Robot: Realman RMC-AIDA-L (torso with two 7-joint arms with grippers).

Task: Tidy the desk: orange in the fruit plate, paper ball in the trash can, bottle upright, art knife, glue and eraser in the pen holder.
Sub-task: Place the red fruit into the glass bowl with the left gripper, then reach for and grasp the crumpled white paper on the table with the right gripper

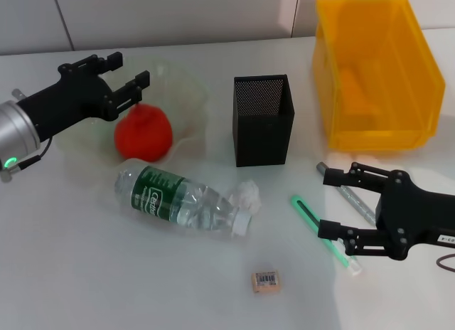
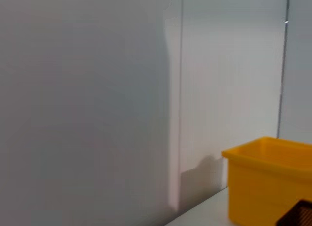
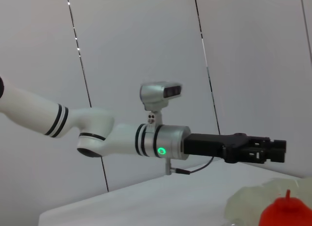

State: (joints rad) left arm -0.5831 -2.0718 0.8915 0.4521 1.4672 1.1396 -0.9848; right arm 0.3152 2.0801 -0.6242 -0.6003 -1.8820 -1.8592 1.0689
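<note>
The orange (image 1: 143, 133) sits in the fruit plate (image 1: 190, 102), just below your left gripper (image 1: 127, 72), whose fingers are spread and hold nothing; that step looks finished. Your right gripper (image 1: 335, 205), also open and empty, is well above the green art knife (image 1: 323, 235); turning down and lowering comes next. The toppled bottle (image 1: 183, 201) has a green label, its writing reads C'estbon.

The translucent orange-yellow plastic trash can (image 2: 269, 184) is cut off by the left wrist picture's edge, as is a corner of the black metal-mesh pen holder (image 2: 298, 215). In the right wrist picture the round red-orange orange (image 3: 283, 214) and the pale-green ruffled glass fruit plate (image 3: 243, 206) are both cropped. In the head view, the black right gripper (image 1: 330, 203) partly covers a clear stick (image 1: 353, 200), whose identity cannot be told.
</note>
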